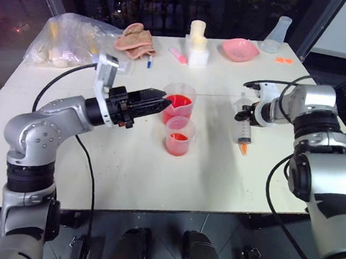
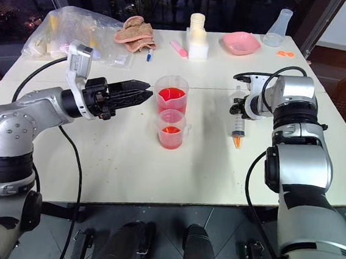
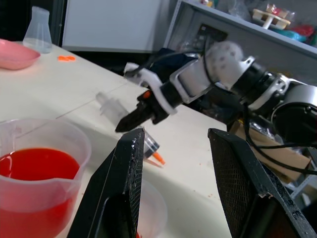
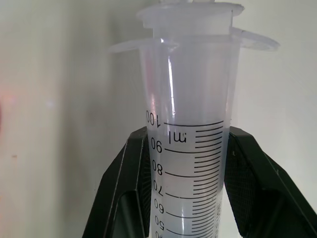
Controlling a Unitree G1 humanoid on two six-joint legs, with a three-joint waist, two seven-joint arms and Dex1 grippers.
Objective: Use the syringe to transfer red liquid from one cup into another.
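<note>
The right tool is squeezed shut on the syringe, with a black finger on each side of its clear marked barrel. The syringe is held nearly flat over the tabletop, with its small orange tip pointing toward the robot's near edge of the table, close to the white top. I cannot tell if the tip touches it. The white plunger end sticks out past the fingers. The syringe is well apart from the two cups, off to the robot's right of them. The big cup with the pour spout stands near the middle of the tabletop and has a lot of red liquid in it. The small cup stands just in front of it, very close, and has a little red liquid at the bottom. The left tool is open and holds nothing. It points sideways at the big cup, with its fingertips right by the cup's side. At the far edge of the tabletop there are a pink bowl, a clear flask, a white bottle, a crumpled cloth and a clear plastic bag.
</note>
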